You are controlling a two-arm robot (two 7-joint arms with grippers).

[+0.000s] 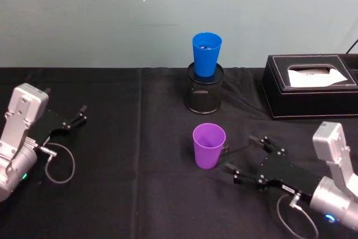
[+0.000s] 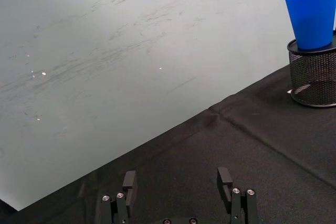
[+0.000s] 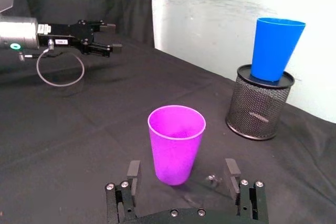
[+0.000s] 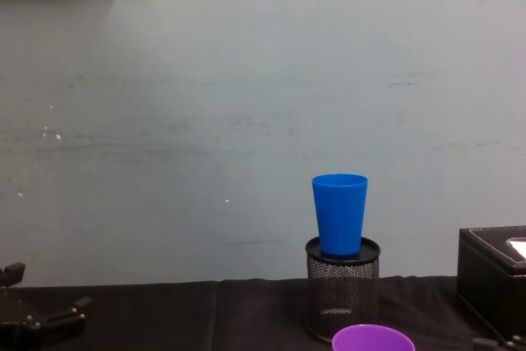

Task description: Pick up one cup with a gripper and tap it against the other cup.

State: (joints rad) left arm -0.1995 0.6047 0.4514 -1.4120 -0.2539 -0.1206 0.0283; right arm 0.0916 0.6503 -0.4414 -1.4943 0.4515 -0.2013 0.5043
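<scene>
The purple cup (image 1: 208, 145) stands upright on the black cloth, mouth up. My right gripper (image 1: 241, 154) lies just to its right, open and facing it, without touching. In the right wrist view the purple cup (image 3: 176, 142) stands just ahead of the gap in my right gripper (image 3: 182, 177). Behind it the blue cup (image 1: 206, 54) sits upright on the flat top of an upturned black mesh pen holder (image 1: 204, 88). My left gripper (image 1: 75, 118) rests open at the far left, with nothing in it. The blue cup (image 4: 339, 213) rises above the purple cup's rim (image 4: 372, 340) in the chest view.
A black tissue box (image 1: 310, 85) stands at the back right. A loose cable loop (image 1: 59, 163) hangs by the left arm. The pale wall (image 4: 246, 104) closes off the table's far edge. Bare black cloth (image 1: 128, 155) lies between the left gripper and the cups.
</scene>
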